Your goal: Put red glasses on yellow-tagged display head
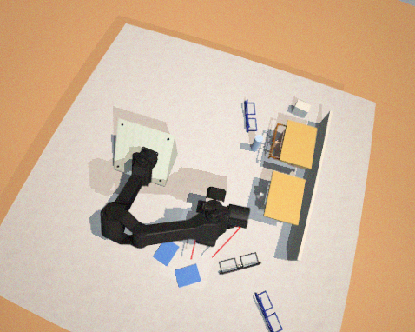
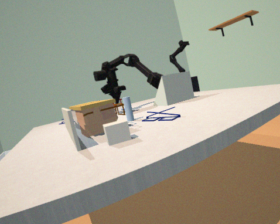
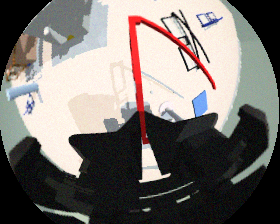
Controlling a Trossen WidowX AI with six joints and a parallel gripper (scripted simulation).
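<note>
The red glasses (image 1: 226, 242) (image 3: 137, 65) hang from my gripper (image 3: 140, 113) (image 2: 118, 101), which is shut on their front. In the wrist view the front runs up from the fingertips and one temple slants right. The top view shows both temples below the arm; the arm hides the fingertips. The bare display head (image 1: 285, 197) is right of the gripper, not touching the glasses. A small yellow spot (image 3: 70, 37) beside its nose may be the tag. The other head (image 1: 299, 143) (image 2: 99, 119) wears brown glasses (image 1: 271, 156) (image 2: 119, 104); no tag is clear on it.
A pale panel (image 1: 313, 186) (image 2: 71, 128) stands behind the heads. A light-blue cylinder (image 1: 257, 142) (image 2: 128, 109) (image 3: 22, 92) and white block (image 1: 302, 106) (image 2: 117, 133) stand near the other head. Black glasses (image 1: 220, 273), blue glasses (image 1: 247, 116) and two blue squares (image 1: 166, 253) (image 1: 187, 275) lie around.
</note>
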